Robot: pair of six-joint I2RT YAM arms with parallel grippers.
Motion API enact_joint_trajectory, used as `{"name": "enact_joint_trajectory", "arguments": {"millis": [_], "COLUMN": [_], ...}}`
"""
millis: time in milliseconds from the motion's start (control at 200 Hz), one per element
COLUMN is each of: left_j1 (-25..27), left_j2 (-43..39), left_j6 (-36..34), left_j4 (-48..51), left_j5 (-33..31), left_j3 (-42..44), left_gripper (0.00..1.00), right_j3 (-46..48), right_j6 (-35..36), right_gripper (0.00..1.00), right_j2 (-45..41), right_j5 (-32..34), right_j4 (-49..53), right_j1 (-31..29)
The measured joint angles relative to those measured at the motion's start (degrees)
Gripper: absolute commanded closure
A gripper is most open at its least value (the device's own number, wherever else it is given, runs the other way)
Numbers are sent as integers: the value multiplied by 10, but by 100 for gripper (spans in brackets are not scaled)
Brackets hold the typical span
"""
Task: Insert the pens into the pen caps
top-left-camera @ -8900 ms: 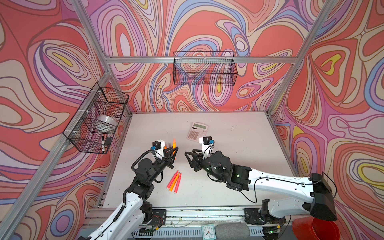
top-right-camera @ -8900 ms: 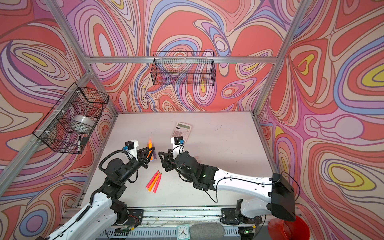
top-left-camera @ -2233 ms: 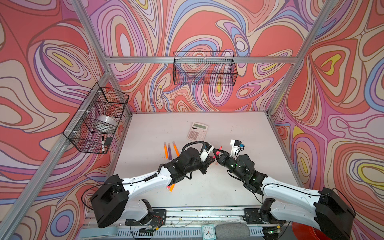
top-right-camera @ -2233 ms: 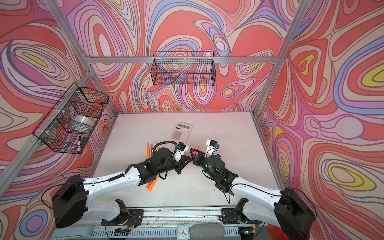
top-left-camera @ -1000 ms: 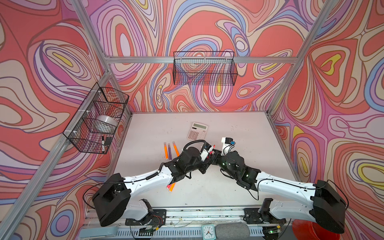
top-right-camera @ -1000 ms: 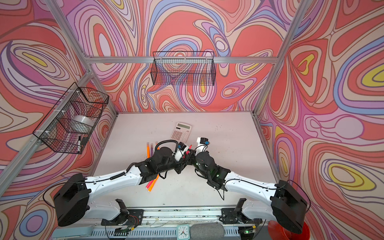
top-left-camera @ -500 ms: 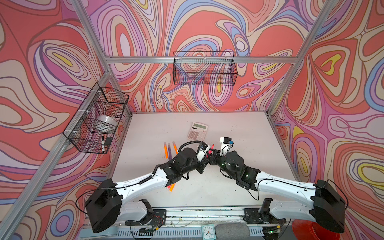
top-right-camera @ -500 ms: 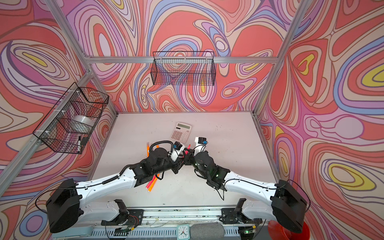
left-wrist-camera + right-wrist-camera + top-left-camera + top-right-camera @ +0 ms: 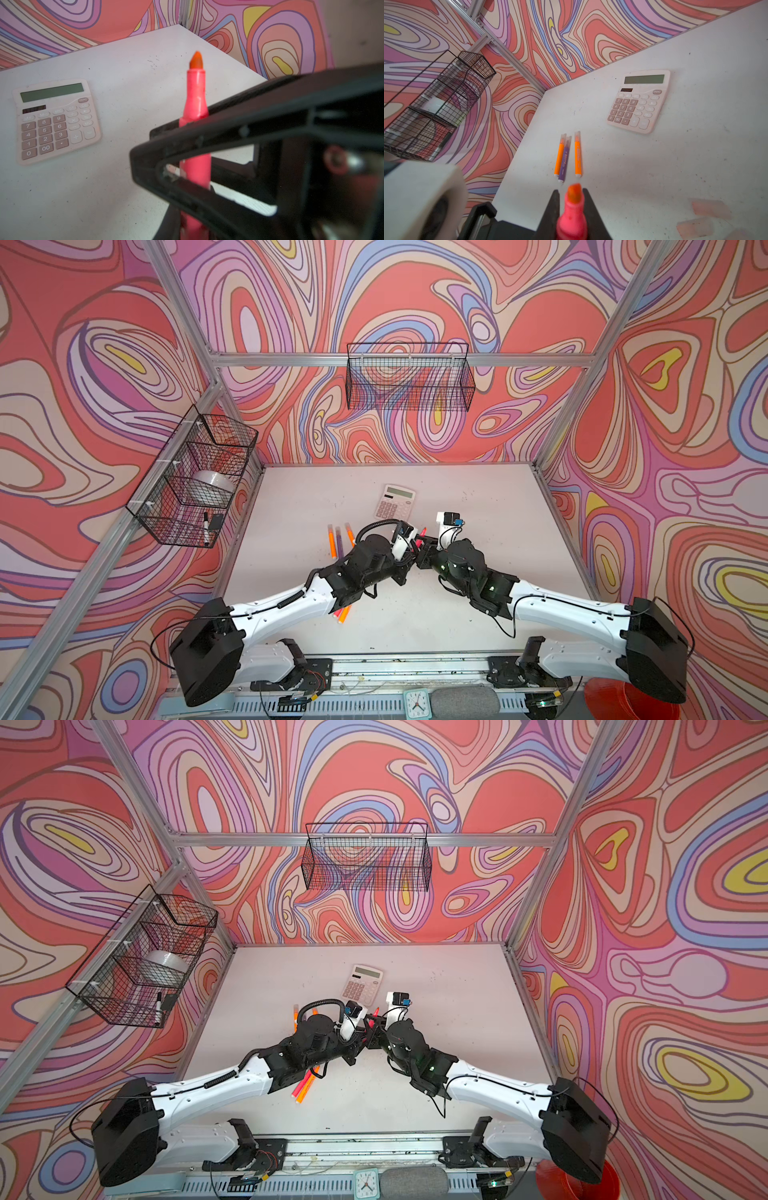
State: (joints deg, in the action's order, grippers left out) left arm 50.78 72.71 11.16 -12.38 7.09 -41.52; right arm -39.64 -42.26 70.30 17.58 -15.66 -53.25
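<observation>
Handover in progress, in the air just in front of the calculator [image 9: 395, 502]. Compared with a second ago: left jaws drawn in around the pink-red pen [image 9: 195, 99]; right jaws, then clamped on that same pen, now easing apart. Read as transfer of the pen to the left side, probably to free the right side for one of the loose pen caps [image 9: 711, 208] on the surface [image 9: 654, 176], on the arms' side of the calculator. Tip bare: insertion not yet done for this pen.

Left jaws: nearly together, pinching the pen barrel, tip up. Right jaws: flanking the neck below the tip; contact or release not discernible.

Left of the calculator in both top views: two orange pens [image 9: 331, 541] and one purple pen [image 9: 339, 541], already capped.
</observation>
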Motion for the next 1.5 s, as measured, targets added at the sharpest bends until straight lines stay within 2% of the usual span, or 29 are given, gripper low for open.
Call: {"name": "enact_joint_trajectory", "arguments": {"millis": [90, 195, 391, 591, 731, 886, 1121, 1497], "left_j1": [6, -3, -61, -64, -64, -64, -64, -64], "left_j2": [0, -7, -51, -99, -123, -132, -133, -135], "left_j6": [2, 18, 58, 51, 49, 45, 42, 39], "left_j4": [-7, -39, -127, -163, -189, -198, -198, -198], "left_j5": [7, -5, -82, -106, -101, -92, -80, -71], "left_j3": [4, 25, 129, 175, 176, 178, 179, 179], "left_gripper": [100, 100, 100, 100, 100, 100, 100, 100], "right_j3": [-3, -2, -1, 25, 4, -36, -48, -126], "right_j6": [7, 7, -8, -45, -50, -50, -38, -12], "right_gripper": [35, 30, 31, 37, 42, 48, 51, 62], "right_j2": [-2, -17, -71, -96, -24, 73, 146, 277], "right_j5": [9, 19, 82, 148, 152, 119, 74, 27], "right_j4": [4, 28, 104, 178, 238, 289, 319, 325], "right_j1": [2, 0, -1, -1, 12, 49, 83, 110]}}
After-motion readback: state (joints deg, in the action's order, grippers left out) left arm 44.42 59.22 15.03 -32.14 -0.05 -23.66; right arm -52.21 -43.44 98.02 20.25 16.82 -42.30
